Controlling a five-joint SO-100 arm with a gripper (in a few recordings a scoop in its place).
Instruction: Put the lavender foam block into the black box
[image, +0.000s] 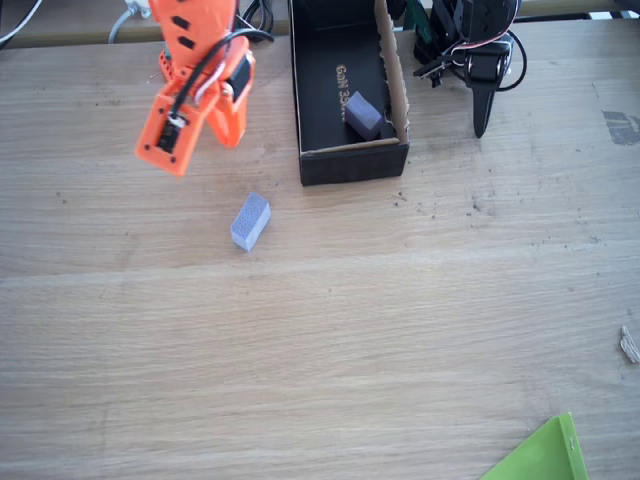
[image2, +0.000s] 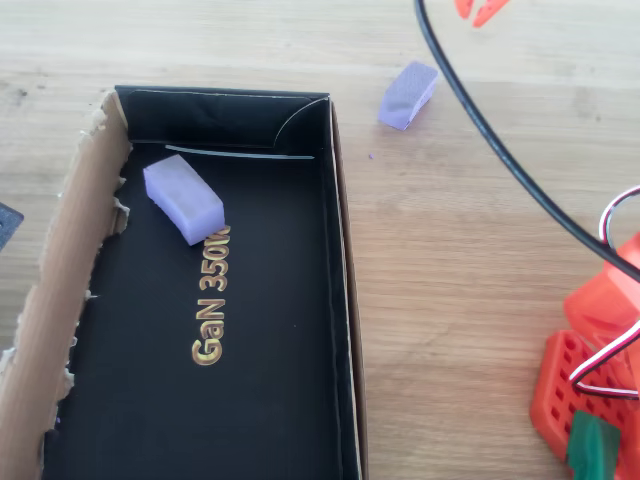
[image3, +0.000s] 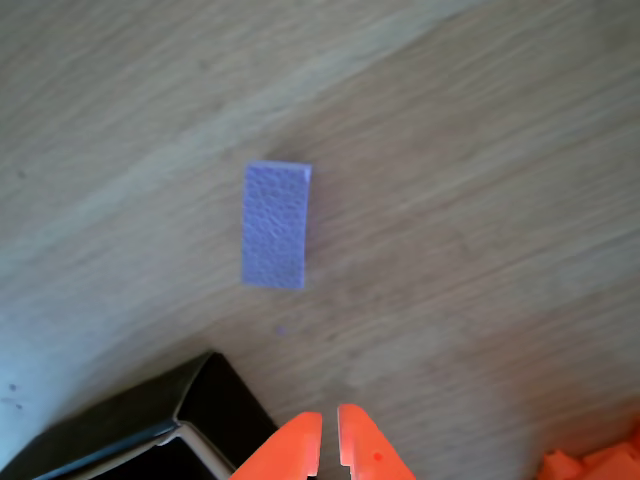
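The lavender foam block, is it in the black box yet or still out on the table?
Out. The lavender foam block lies on the bare table, apart from the black box.

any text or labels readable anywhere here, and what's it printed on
"GaN 350" in gold on the inner floor of the black box; the purple-grey foam block covers whatever follows the "350".
In the fixed view the same print is out of sight.
No other lettering can be made out.

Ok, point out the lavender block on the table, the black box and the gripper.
Lavender block (image3: 275, 225): wrist view, middle of its top face.
Black box (image: 352, 163): fixed view, its near front wall.
Gripper (image3: 329, 440): wrist view, midway between the orange fingertips.
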